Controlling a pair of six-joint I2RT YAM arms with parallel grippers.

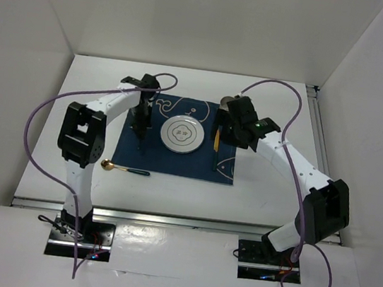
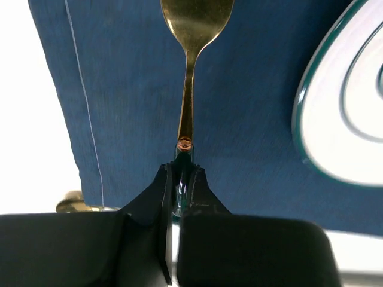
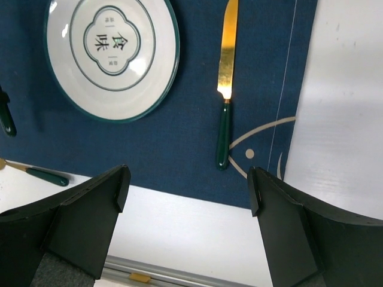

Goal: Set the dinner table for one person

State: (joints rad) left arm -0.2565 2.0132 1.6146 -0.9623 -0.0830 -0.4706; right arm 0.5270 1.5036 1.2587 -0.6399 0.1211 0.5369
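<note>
The left gripper (image 2: 184, 164) is clamped shut on the green handle of one gold utensil (image 2: 187, 101), fork or spoon I cannot tell, probably to lay it on the one navy mat (image 2: 251, 89) under its fingers. One spoon (image 1: 125, 169) lies behind them on the white dinner table (image 1: 199, 86). One plate (image 1: 182, 135) sits to their right. One knife (image 3: 225, 89) lies ahead of the right gripper (image 3: 188, 185), which gapes wide, empty.

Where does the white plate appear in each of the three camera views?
Top external: the white plate lies at the centre of the picture.
Left wrist: only its green-rimmed edge shows, at the right border.
Right wrist: the plate fills the upper left.
Shared landmark: the navy blue mat beneath it.
</note>
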